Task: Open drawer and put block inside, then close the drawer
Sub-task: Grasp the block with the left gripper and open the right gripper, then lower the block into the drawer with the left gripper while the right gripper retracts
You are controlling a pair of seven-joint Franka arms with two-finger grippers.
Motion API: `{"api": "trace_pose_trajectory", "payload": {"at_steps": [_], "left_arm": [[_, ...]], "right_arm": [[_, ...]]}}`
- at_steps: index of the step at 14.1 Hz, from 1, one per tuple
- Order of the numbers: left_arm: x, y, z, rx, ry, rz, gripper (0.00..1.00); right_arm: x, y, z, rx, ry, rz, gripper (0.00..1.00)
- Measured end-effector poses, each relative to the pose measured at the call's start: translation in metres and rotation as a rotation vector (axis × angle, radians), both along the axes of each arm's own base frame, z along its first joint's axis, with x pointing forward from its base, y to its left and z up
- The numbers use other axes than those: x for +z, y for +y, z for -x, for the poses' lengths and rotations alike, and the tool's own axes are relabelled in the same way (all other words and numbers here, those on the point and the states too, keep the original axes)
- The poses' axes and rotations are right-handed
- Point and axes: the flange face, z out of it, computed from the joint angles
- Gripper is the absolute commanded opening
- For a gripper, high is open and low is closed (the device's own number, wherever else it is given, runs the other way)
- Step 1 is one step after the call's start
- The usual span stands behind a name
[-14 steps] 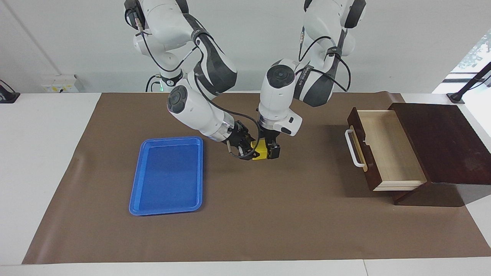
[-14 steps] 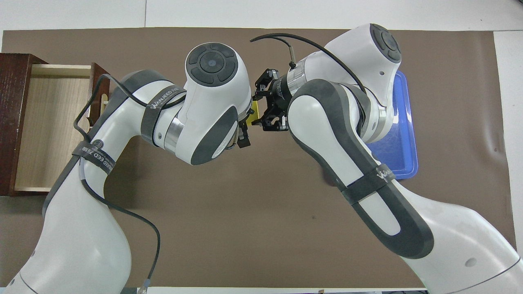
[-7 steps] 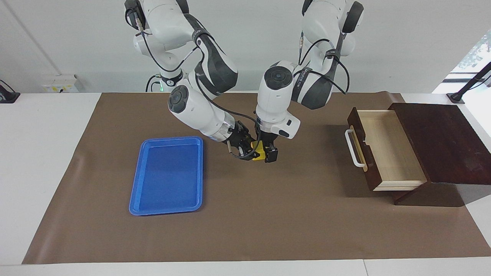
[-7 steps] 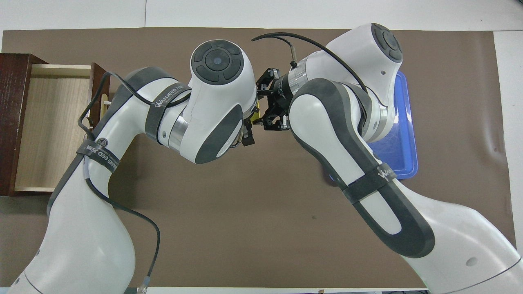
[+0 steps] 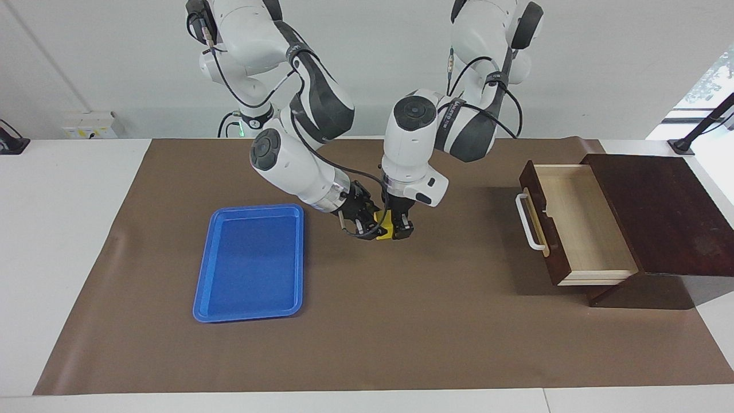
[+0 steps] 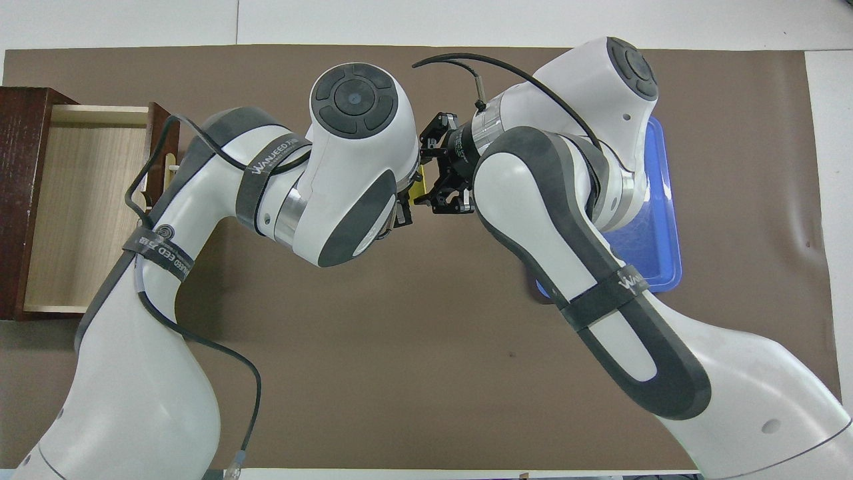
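The yellow block (image 5: 386, 225) hangs in the air over the brown mat, between the blue tray and the drawer. My right gripper (image 5: 371, 226) is shut on it, reaching in sideways. My left gripper (image 5: 398, 229) comes down from above with its fingers closed against the block. In the overhead view only a sliver of the block (image 6: 418, 185) shows between the two hands. The drawer (image 5: 579, 223) is pulled open at the left arm's end of the table, showing its pale wood inside and white handle (image 5: 527, 221). It also shows in the overhead view (image 6: 80, 200).
A flat blue tray (image 5: 249, 264) lies on the mat toward the right arm's end, partly under the right arm in the overhead view (image 6: 660, 220). The dark wooden box (image 5: 659, 212) holds the drawer. The brown mat (image 5: 401, 321) covers the table.
My left gripper has shifted slightly toward the right gripper and its fingers have drawn in onto the block. The right gripper has stayed shut on the block.
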Motion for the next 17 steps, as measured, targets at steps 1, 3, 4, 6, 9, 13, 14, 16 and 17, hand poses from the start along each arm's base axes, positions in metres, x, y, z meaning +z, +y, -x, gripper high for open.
{"api": "trace_pose_trajectory", "payload": {"at_steps": [1,3,4,6,9,13,14,16,17], "left_arm": [[0.000,0.000,0.000,0.000,0.000,0.000,0.00],[0.000,0.000,0.000,0.000,0.000,0.000,0.00],[0.000,0.000,0.000,0.000,0.000,0.000,0.00],[0.001,0.001,-0.001,0.001,-0.001,0.000,0.00],[0.012,0.022,-0.007,-0.028,0.020,-0.024,0.00],[0.065,0.142,-0.034,-0.126,0.091,-0.068,0.00],[0.074,0.179,-0.043,-0.139,0.096,-0.067,0.00],[0.087,0.257,-0.060,-0.146,0.093,-0.058,0.00],[0.089,0.296,-0.067,-0.138,0.093,-0.055,0.00]], "right_arm": [[0.000,0.000,0.000,0.000,0.000,0.000,0.00],[0.000,0.000,0.000,0.000,0.000,0.000,0.07],[0.000,0.000,0.000,0.000,0.000,0.000,0.98],[0.001,-0.001,-0.001,-0.007,-0.005,-0.001,1.00],[0.008,-0.010,-0.006,-0.028,-0.018,-0.002,1.00],[0.014,-0.021,-0.010,-0.045,-0.027,-0.003,1.00],[0.017,-0.028,-0.013,-0.055,-0.030,-0.004,1.00],[0.024,-0.050,-0.019,-0.070,-0.034,0.002,1.00],[0.028,-0.066,-0.021,-0.062,-0.036,0.005,1.00]]}}
